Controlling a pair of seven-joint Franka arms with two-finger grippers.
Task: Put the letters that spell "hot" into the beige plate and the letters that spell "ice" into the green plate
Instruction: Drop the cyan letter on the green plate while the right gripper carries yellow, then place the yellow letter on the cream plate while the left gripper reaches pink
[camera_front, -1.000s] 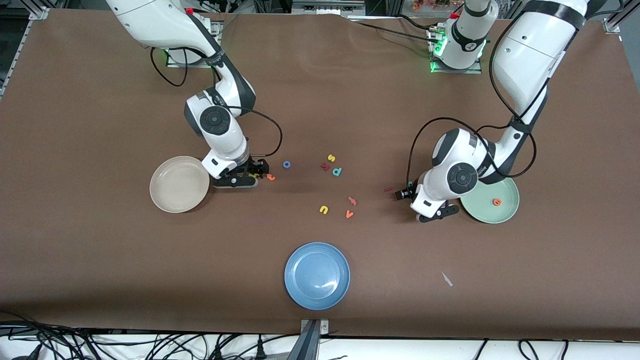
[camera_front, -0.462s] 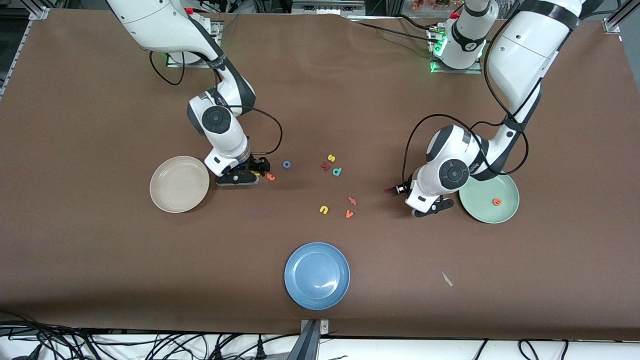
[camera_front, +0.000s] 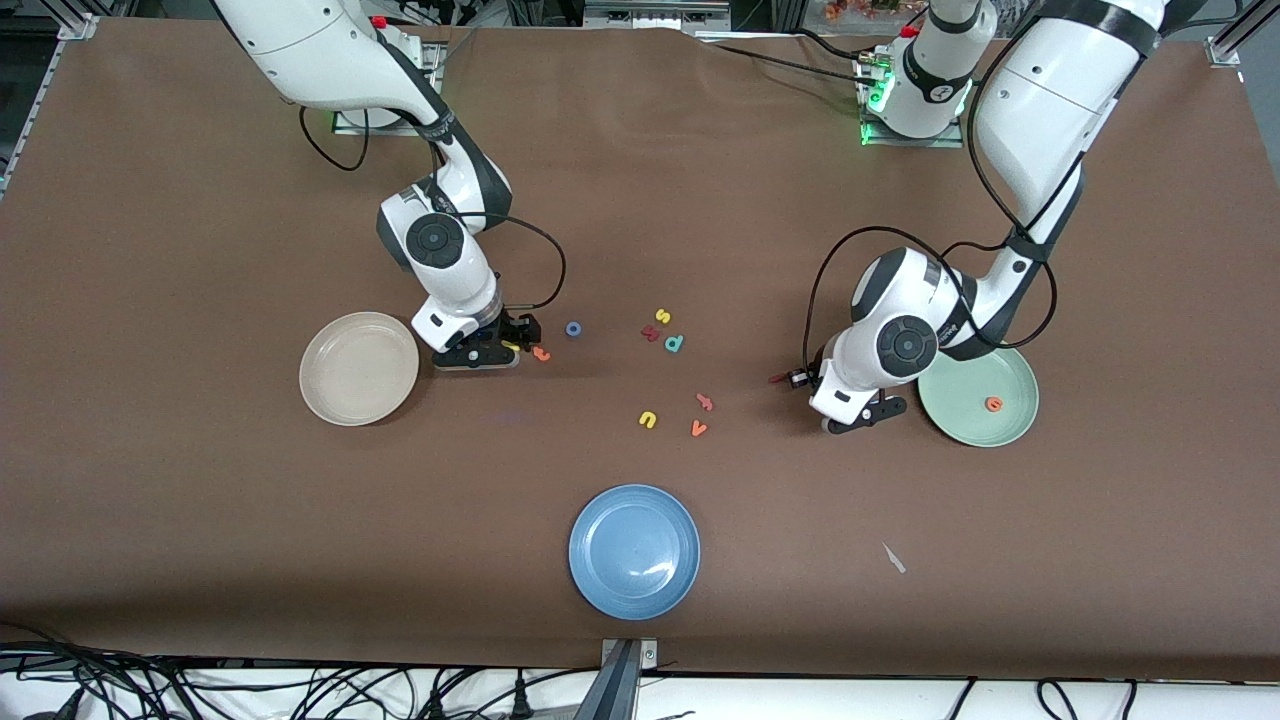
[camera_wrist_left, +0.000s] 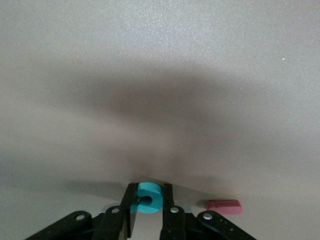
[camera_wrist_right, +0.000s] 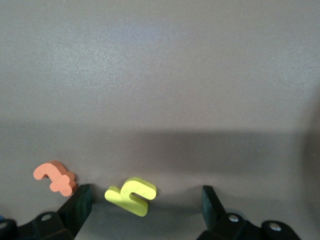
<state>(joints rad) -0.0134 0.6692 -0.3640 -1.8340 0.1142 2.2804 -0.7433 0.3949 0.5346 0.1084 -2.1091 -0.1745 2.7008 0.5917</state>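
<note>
My left gripper (camera_front: 801, 379) is low on the table beside the green plate (camera_front: 975, 425), and in the left wrist view this left gripper (camera_wrist_left: 149, 188) is shut on the teal c (camera_wrist_left: 150, 199). The dark red i (camera_front: 777, 378) lies just beside the c, shown as the i (camera_wrist_left: 223, 206). An orange e (camera_front: 993, 404) rests in the green plate. My right gripper (camera_front: 511, 348) stands open next to the beige plate (camera_front: 358, 367); that right gripper (camera_wrist_right: 145, 195) straddles the yellow h (camera_wrist_right: 129, 195) without touching it. The orange t (camera_front: 541, 353) lies just outside one finger, and the blue o (camera_front: 574, 328) sits a little farther from the front camera.
Mid-table lie a yellow s (camera_front: 661, 316), a teal p (camera_front: 674, 343), a dark red letter (camera_front: 650, 333), a yellow u (camera_front: 647, 419), an orange v (camera_front: 698, 428) and a salmon letter (camera_front: 704, 402). A blue plate (camera_front: 634, 550) sits near the front edge.
My left gripper has slid a little away from the green plate onto the teal c and closed on it. The right gripper has come down a little and stays open around the h.
</note>
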